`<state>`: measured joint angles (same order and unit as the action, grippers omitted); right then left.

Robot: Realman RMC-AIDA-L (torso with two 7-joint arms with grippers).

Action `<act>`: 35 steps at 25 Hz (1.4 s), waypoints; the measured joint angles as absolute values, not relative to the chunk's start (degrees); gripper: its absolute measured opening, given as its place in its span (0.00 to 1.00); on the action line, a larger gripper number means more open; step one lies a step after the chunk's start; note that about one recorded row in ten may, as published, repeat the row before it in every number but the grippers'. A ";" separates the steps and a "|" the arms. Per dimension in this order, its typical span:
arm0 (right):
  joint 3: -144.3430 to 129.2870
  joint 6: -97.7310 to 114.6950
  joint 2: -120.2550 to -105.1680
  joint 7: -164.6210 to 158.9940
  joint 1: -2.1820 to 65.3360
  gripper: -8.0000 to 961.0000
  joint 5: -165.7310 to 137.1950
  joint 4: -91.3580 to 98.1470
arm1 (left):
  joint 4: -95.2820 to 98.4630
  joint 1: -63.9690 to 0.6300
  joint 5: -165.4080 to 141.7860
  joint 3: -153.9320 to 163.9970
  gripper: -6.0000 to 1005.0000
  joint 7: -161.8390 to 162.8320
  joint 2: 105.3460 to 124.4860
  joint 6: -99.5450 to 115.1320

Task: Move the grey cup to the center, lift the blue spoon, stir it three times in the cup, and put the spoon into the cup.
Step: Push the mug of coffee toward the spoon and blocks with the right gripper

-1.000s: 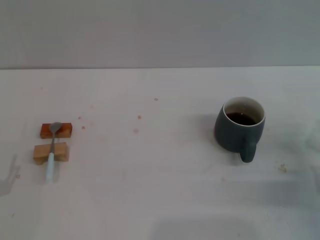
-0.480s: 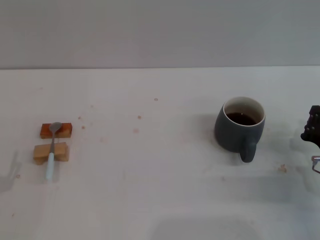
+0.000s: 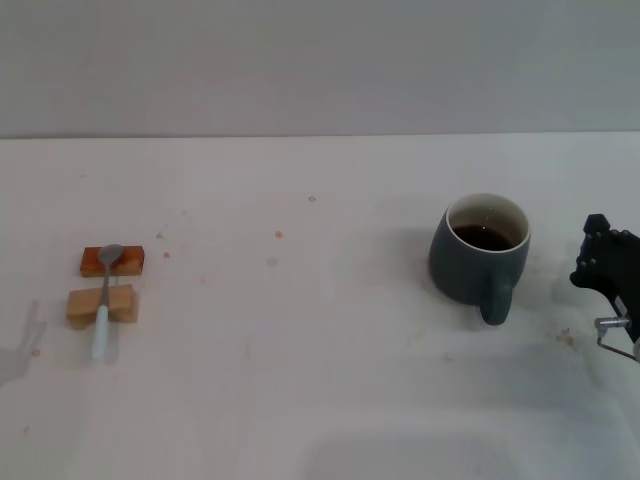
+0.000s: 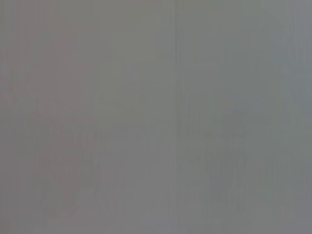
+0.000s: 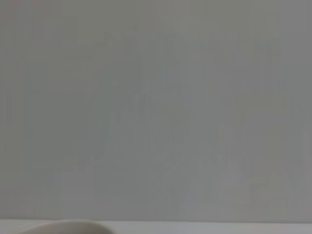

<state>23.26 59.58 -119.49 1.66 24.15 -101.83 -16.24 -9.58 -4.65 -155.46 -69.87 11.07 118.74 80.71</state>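
The grey cup [image 3: 479, 256] stands upright on the right part of the white table, handle toward me, with dark liquid inside. At the far left lies the blue spoon [image 3: 103, 297], resting across two small wooden blocks [image 3: 101, 303], its metal bowl on the farther block. My right gripper [image 3: 606, 280] comes in at the right edge of the head view, a short way to the right of the cup and not touching it. A white curved rim [image 5: 63, 226] shows at the edge of the right wrist view. The left gripper is out of view.
A faint shadow [image 3: 25, 345] falls on the table at the left edge, near the spoon. Small brown specks [image 3: 277, 235] dot the tabletop between spoon and cup. A grey wall [image 3: 320, 60] rises behind the table's far edge.
My right gripper has come into the head view from the right edge and moved left toward the cup. Cup and spoon have not moved.
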 joint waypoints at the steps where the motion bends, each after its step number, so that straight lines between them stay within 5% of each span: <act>1: 22.96 59.59 -119.50 1.66 24.18 0.01 -101.83 -16.31 | -9.58 -4.66 -155.47 -69.87 0.80 11.08 118.74 80.71; 35: 19.69 55.80 -119.63 1.32 26.56 0.01 -101.77 -17.98 | -9.64 -4.66 -155.48 -69.87 0.79 11.07 118.74 81.19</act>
<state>19.69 55.80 -119.63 1.32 26.56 -101.77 -17.98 -9.64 -4.66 -155.48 -69.87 11.07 118.74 81.19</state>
